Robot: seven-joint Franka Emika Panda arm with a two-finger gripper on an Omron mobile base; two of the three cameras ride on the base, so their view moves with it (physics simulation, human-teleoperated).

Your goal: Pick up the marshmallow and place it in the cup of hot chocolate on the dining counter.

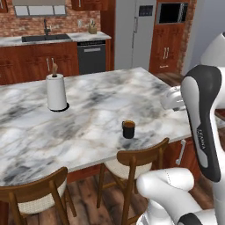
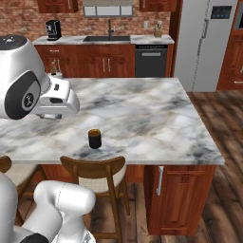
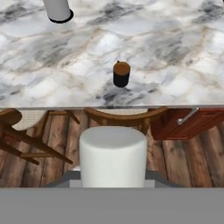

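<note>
You were in the carrying step: the marshmallow point(image 3: 113, 156), a stubby white cylinder, sat large at the bottom of the hand view, and it appeared to be gripped in the jaws, though the finger tips themselves were hidden behind it, so that is a judgement. The cup of hot chocolate point(image 3: 121, 74), small and dark with a brown rim, stood on the dining desk point(image 1: 92, 118) near its front edge, above a wooden chair point(image 1: 139, 159) tucked under it. In the hand view the cup lay ahead of the marshmallow and a little to its right, well apart from it, with the desk edge and wood floor between. A tall white paper towel roll point(image 1: 56, 92) stood farther back on the marble, away from the cup. Your next move called for bringing the hand forward over the desk edge, centring the marshmallow above the cup's opening, lowering it close, then releasing it.
</note>
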